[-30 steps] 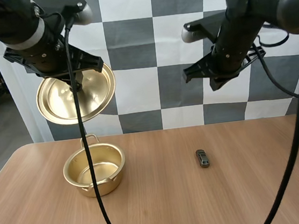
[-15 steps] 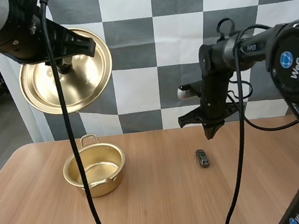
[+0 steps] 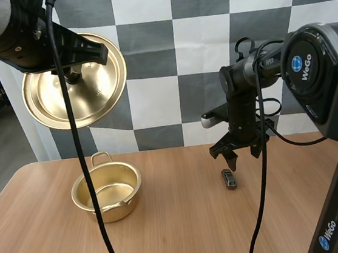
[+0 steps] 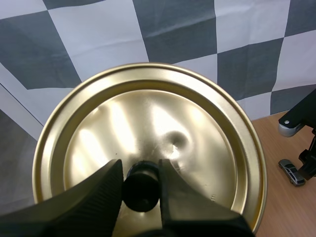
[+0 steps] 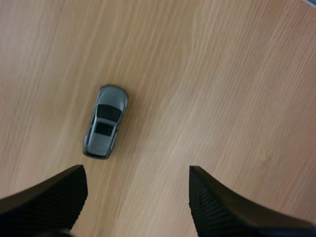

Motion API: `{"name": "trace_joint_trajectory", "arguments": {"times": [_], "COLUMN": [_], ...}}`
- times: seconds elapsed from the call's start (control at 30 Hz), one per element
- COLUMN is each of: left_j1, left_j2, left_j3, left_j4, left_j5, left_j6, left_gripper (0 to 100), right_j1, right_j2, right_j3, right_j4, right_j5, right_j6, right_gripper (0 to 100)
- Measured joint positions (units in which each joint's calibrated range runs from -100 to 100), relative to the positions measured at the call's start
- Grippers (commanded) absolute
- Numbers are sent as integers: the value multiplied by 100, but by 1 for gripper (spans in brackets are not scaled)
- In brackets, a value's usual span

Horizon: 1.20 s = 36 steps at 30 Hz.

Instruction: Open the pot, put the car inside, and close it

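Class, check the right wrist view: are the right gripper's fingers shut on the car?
No: the right gripper has its fingers apart, and the car lies untouched on the table.

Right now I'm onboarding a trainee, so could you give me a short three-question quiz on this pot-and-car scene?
1. True or false: the lid rests on the pot.
2. The right gripper, fingers open, hovers over: A) the car, B) grapes, C) a tray?
3. Fill in: the left gripper holds the lid by its ____.
Key: 1 false; 2 A; 3 knob.
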Motion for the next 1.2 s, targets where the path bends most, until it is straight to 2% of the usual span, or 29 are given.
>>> {"name": "trace_joint_trajectory", "arguments": {"times": [0.17, 0.37, 0.57, 0.73, 0.9, 1.07, 1.2], "left_j1": [0, 0, 0, 0, 0, 0, 0], "left_j2": [0, 0, 0, 0, 0, 0, 0], "left_j3": [0, 15, 15, 15, 15, 15, 15], "left_j4": [0, 0, 11, 23, 23, 35, 35], "left_j5": [0, 0, 0, 0, 0, 0, 0], "left_j6": [0, 0, 0, 0, 0, 0, 0], "left_gripper": [16, 16, 16, 16, 16, 16, 16], "right_j1": [0, 0, 0, 0, 0, -78, -112], "right_j2": [0, 0, 40, 197, 396, 875, 893], "right_j3": [-13, -13, -13, -13, -13, -25, -25], "right_j4": [31, 235, 1224, 1832, 1829, 1325, 1314], "right_j5": [-567, -499, -100, -117, -117, -282, -523], "right_j6": [0, -118, -762, -855, -855, -665, -665], "right_gripper": [100, 100, 100, 100, 100, 100, 100]}}
